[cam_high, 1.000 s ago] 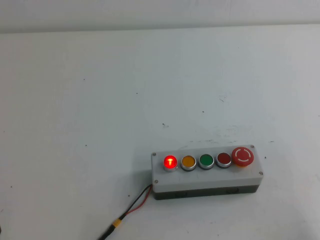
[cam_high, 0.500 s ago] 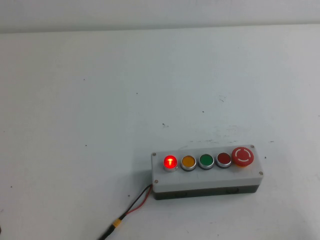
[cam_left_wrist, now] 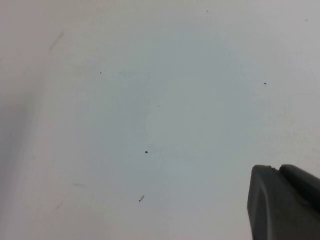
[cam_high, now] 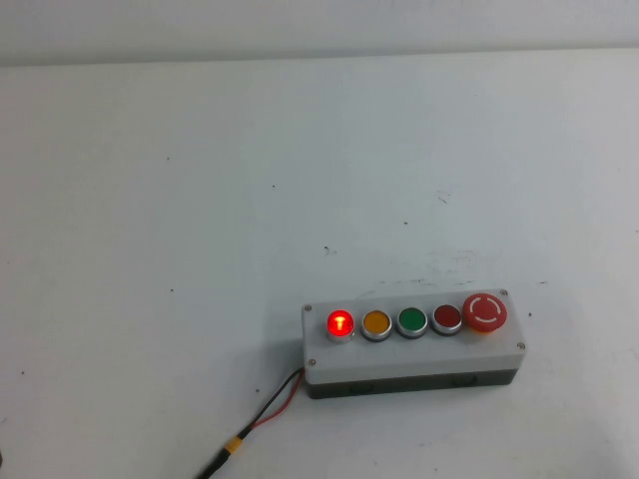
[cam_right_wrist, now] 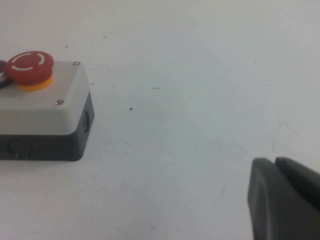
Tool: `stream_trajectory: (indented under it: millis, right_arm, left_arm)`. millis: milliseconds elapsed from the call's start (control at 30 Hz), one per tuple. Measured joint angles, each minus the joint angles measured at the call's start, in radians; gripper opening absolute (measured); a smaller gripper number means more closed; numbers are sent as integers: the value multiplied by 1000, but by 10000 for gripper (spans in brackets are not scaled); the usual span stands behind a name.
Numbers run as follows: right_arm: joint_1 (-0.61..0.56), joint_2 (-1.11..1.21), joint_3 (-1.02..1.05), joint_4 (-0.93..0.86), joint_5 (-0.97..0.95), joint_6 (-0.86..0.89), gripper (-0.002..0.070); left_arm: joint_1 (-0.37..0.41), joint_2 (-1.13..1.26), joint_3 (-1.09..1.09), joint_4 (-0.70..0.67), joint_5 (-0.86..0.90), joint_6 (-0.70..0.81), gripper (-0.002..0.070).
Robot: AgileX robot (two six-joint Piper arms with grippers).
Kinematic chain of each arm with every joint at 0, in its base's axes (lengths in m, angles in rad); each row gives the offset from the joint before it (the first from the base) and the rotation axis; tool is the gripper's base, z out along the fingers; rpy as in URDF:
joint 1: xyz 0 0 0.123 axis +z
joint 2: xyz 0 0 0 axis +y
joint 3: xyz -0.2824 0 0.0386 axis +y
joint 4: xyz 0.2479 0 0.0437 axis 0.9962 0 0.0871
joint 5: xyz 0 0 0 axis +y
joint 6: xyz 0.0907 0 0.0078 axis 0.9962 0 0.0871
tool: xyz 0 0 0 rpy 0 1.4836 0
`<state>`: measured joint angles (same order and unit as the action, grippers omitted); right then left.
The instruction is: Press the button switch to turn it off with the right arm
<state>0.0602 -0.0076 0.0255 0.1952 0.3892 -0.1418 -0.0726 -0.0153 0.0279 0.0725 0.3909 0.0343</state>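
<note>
The button switch (cam_high: 339, 323) glows bright red at the left end of the white five-button box (cam_high: 414, 357), next to the orange button (cam_high: 375, 323). Neither arm shows in the high view. In the right wrist view my right gripper (cam_right_wrist: 274, 161) is shut and empty above bare table, apart from the box's end (cam_right_wrist: 50, 110), where the big red mushroom button (cam_right_wrist: 30, 64) shows. The button switch is out of that view. My left gripper (cam_left_wrist: 276, 168) is shut and empty over bare table in the left wrist view.
A green button (cam_high: 411, 321), a darker red button (cam_high: 446, 318) and the mushroom stop button (cam_high: 484, 311) follow along the box. A red and black cable (cam_high: 265, 417) runs from the box's left end toward the front edge. The white table (cam_high: 200, 200) spreads around.
</note>
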Motion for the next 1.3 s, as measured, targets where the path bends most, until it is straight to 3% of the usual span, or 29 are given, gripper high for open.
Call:
stream_trajectory:
  millis: [967,1300]
  right_arm:
    - [0,0,0,3,-26,0,-16]
    - [0,0,0,276,-633,0,-16]
  left_arm:
    - [0,0,0,0,0,0,-2]
    - [0,0,0,0,0,0,-2]
